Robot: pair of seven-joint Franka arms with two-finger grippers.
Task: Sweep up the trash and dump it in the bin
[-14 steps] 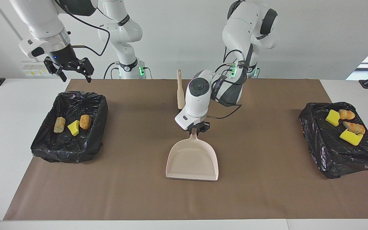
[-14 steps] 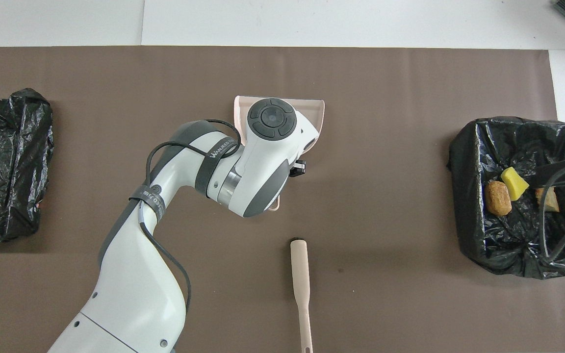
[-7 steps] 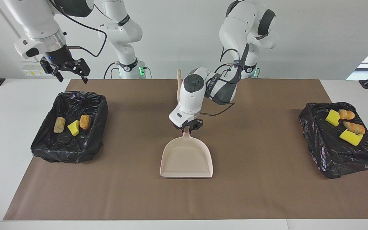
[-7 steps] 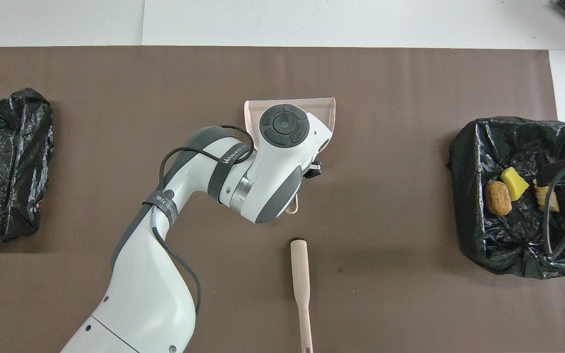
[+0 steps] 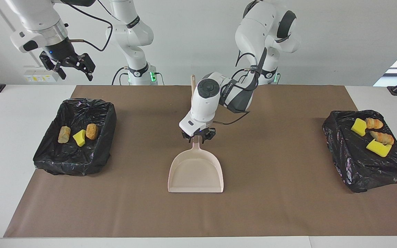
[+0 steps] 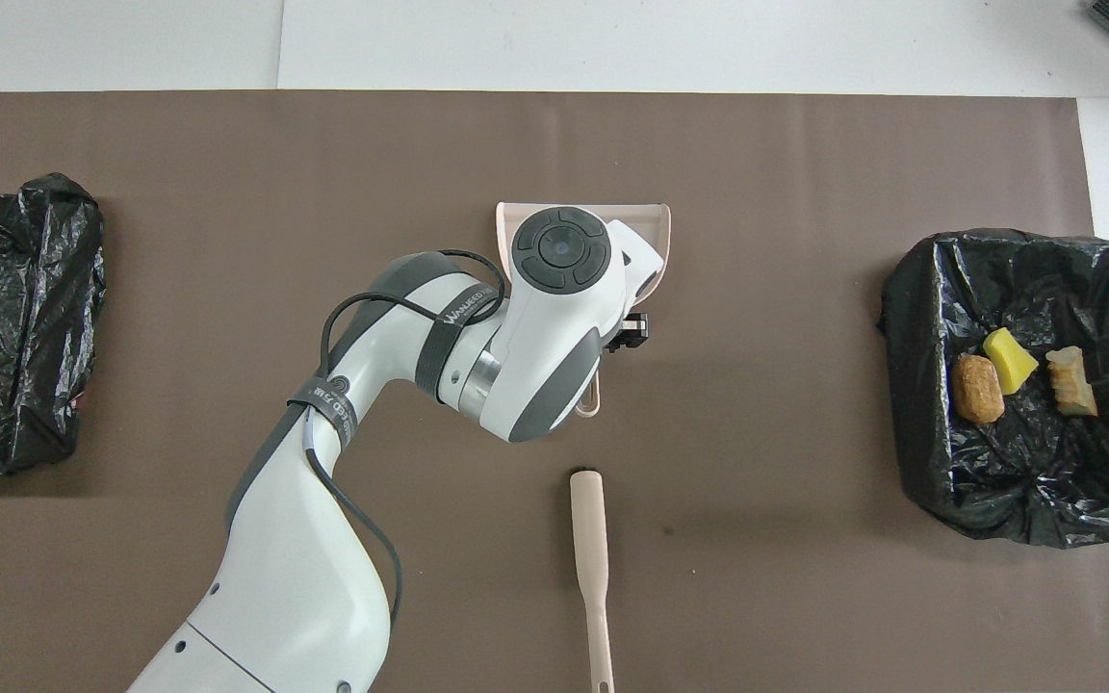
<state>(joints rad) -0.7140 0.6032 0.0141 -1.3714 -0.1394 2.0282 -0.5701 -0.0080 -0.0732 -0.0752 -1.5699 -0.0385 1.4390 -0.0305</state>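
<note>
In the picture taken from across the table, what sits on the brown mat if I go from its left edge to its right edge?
Black-lined bin holding three scraps → beige dustpan, with the left gripper at its handle → black bag with four scraps on it. The brush, largely hidden by the arm, is left out.

Bare brown mat (image 5: 281, 179) between 2 bins (image 5: 76, 137) (image 5: 367, 151), dustpan (image 5: 195, 172) mid-table (brush (image 6: 589, 539) alongside)

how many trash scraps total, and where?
7, all in the black-lined bins. Three in the bin at the right arm's end: tan piece, yellow sponge, orange piece. Four in the bin at the left arm's end: two sponges, two bread pieces.
</note>
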